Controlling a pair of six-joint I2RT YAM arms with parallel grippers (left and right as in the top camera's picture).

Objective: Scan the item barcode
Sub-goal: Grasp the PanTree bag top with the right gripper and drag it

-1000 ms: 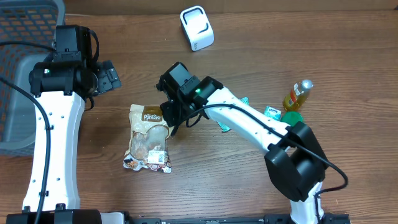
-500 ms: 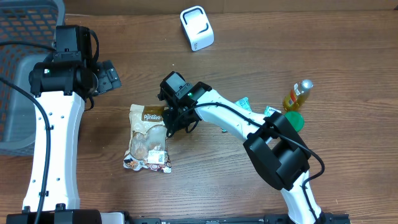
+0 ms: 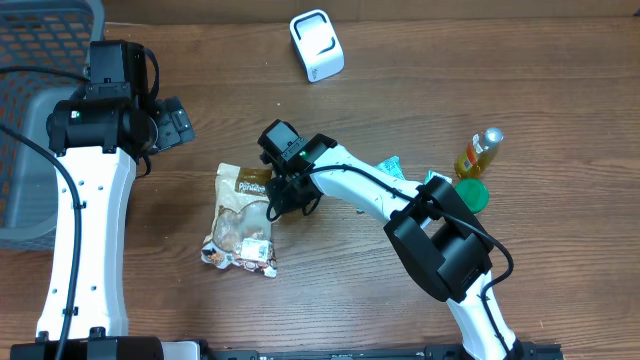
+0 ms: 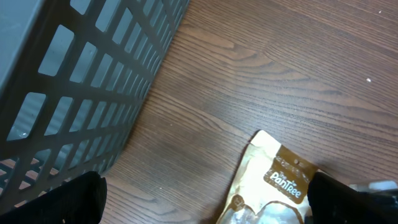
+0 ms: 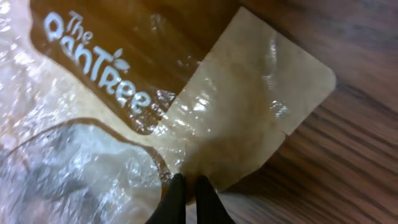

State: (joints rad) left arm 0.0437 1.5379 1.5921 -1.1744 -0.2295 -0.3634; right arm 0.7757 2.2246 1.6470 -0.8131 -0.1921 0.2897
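Observation:
The item is a tan and clear snack bag (image 3: 238,215) printed "The Pantree", lying flat mid-table with a small white label (image 3: 254,249) near its lower end. My right gripper (image 3: 273,198) is shut on the bag's upper right edge. In the right wrist view the black fingertips (image 5: 176,198) pinch the tan border of the bag (image 5: 249,112). My left gripper (image 3: 176,122) hovers open above the table beside the basket. Its wrist view shows the bag's top (image 4: 273,180) between its spread fingers (image 4: 65,200). The white scanner (image 3: 317,45) stands at the back.
A grey lattice basket (image 3: 35,45) fills the far left, and its wall (image 4: 81,74) shows in the left wrist view. A yellow bottle (image 3: 480,152), a green lid (image 3: 470,194) and teal packets (image 3: 436,180) lie at the right.
The right gripper has drawn the bag's top end a little to the right, so the bag is tilted and shifted. The right arm's elbow swung in. The left arm has not moved.

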